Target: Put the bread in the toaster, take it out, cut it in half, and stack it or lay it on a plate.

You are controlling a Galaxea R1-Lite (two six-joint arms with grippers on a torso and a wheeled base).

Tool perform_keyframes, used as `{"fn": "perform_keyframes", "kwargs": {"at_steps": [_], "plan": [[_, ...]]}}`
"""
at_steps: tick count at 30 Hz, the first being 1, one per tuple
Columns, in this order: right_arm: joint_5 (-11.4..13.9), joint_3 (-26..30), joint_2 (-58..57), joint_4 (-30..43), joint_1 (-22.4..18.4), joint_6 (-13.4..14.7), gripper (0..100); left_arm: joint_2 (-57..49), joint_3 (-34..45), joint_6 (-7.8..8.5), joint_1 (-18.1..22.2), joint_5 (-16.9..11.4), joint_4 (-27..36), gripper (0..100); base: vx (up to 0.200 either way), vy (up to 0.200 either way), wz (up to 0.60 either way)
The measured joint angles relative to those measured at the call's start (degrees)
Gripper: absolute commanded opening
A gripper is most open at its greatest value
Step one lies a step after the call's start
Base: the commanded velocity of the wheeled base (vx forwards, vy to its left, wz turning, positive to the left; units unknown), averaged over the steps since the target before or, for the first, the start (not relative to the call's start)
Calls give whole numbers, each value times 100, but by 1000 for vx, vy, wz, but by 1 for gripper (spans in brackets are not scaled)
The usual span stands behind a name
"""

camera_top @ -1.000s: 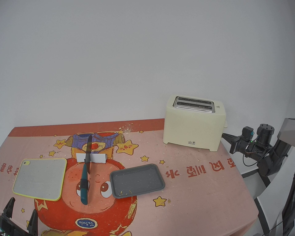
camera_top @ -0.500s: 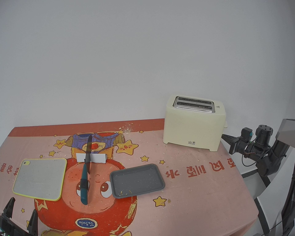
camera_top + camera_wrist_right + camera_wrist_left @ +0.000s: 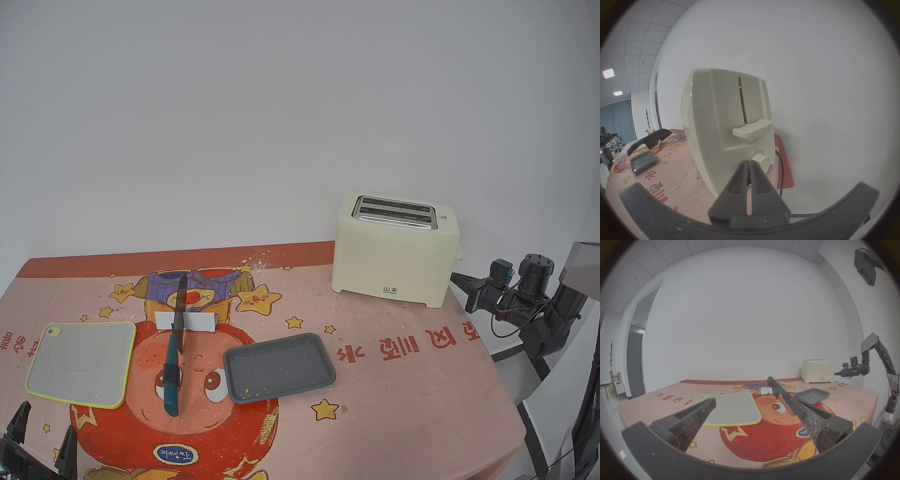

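The cream toaster [image 3: 395, 250] stands at the table's back right, and its top slots look dark. No bread is visible. My right gripper [image 3: 455, 276] is shut and empty, level with the toaster's right end and just off it. In the right wrist view its fingertips [image 3: 749, 175] point at the toaster's [image 3: 718, 125] end face below the lever [image 3: 752, 128], close to the round knob [image 3: 762, 161]. The lever sits at the low end of its slot. My left gripper [image 3: 40, 437] is open and empty at the table's front left corner, also seen as my left gripper [image 3: 752, 402].
A grey tray [image 3: 279, 367] with crumbs lies mid-table. A teal-handled knife [image 3: 174, 350] rests with its blade on a white paper stand [image 3: 185, 321]. A grey cutting board [image 3: 82, 364] with a yellow rim lies front left. Crumbs dot the cloth near the toaster.
The right wrist has sunk very slightly beside the toaster. Nothing on the table has moved, and the left arm has kept still.
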Motion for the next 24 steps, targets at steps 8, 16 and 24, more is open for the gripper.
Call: {"fn": "perform_keyframes", "kwargs": {"at_steps": [8,16,24], "plan": [[0,9,20,-2,-22,0,0,0,0,-2,0,2,0,100,0,0,0],[2,11,28,-9,-33,2,0,0,0,0,0,2,0,100,0,0,0],[2,11,39,-9,-63,2,0,0,0,0,0,2,0,100,0,0,0]]}}
